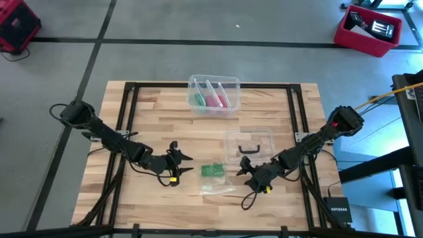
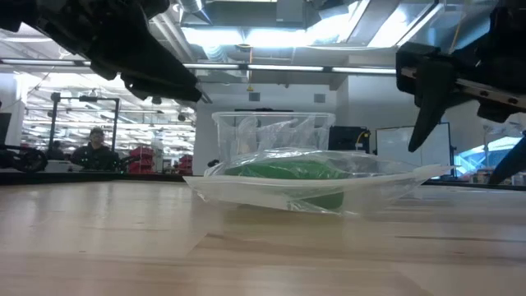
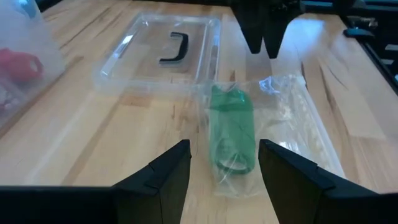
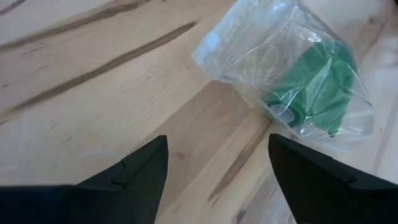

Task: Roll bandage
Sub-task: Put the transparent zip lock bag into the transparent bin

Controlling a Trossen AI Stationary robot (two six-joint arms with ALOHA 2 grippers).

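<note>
While wrapped in clear bag point(image 1: 217, 180), green bandage point(image 1: 212, 170) lies on table point(image 1: 152, 119)

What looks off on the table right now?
The bandage is a rolled green cylinder sealed inside a clear plastic bag, lying between the open left gripper and right gripper. Nothing spilled or damaged.

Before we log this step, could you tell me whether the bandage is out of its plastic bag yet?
Not yet: the bandage is a rolled green cylinder lying inside the clear plastic bag on the table, film wrapped over it.
</note>
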